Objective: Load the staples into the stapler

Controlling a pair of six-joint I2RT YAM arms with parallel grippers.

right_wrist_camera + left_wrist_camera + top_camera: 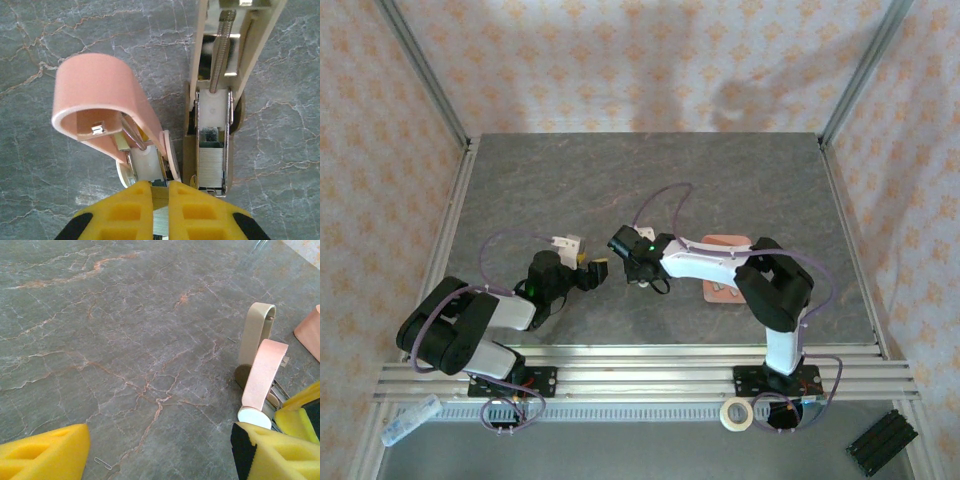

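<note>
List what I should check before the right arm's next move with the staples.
1. Stapler cover open: ok.
2. Magazine channel exposed: ok, though a staple block sits in it.
3. Right end effector shut on staples: ok.
4. Staples above the channel: not ok, they sit to its left.
5. Left end effector gripping stapler: not ok, open, stapler beside one finger.

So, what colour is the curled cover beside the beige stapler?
Salmon pink; the cover shows best in the right wrist view.
</note>
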